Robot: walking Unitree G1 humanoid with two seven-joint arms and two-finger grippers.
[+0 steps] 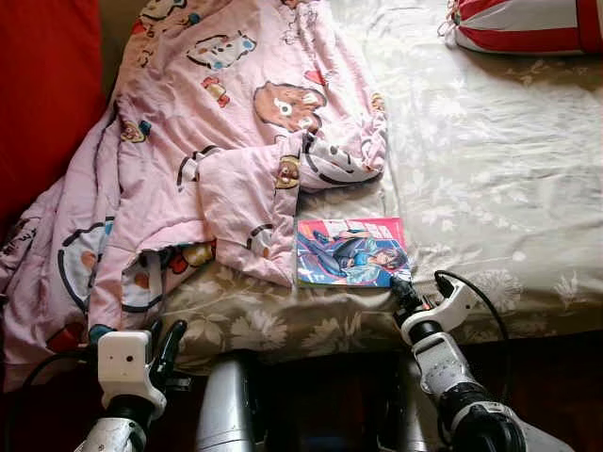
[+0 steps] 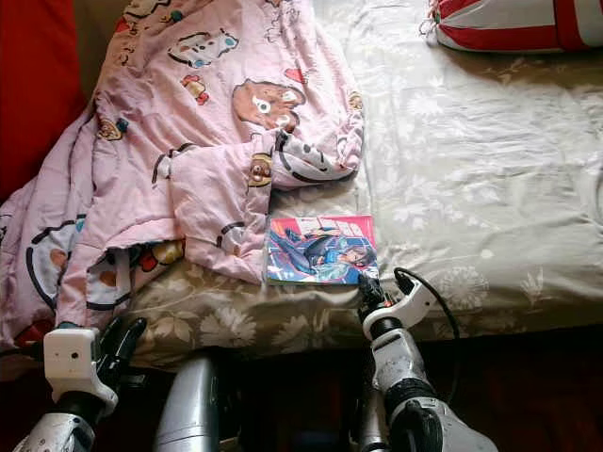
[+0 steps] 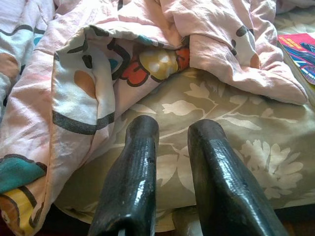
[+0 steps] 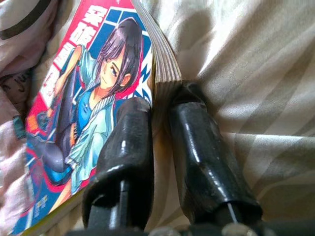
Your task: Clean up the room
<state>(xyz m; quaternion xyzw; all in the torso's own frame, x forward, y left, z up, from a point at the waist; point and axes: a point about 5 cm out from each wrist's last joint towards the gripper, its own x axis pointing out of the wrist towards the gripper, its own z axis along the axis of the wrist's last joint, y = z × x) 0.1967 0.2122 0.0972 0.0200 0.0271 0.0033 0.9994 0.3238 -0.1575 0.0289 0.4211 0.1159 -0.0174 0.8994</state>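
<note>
One comic book [image 1: 350, 252] on the bed [image 1: 490, 188] beside the pink quilt [image 1: 217, 141]: your right pincer [image 4: 160, 120] grips its corner, left pincer [image 3: 172, 147] empty, slightly parted; next, lift it clear.

Left arm [image 1: 118, 428]: silver, ribbed wrist section, white boxy housing with one small dark round opening on its face. Left gripper [image 1: 170, 344]: two long black fingers [image 3: 133, 187], glossy, rounded, finely textured. Right arm [image 1: 452, 386]: silver segments, black ribbed joint ring, white bracket near wrist, black cable looping alongside. Right gripper [image 1: 403, 290]: two glossy black fingers [image 4: 199, 147], scuffed highlights.
</note>
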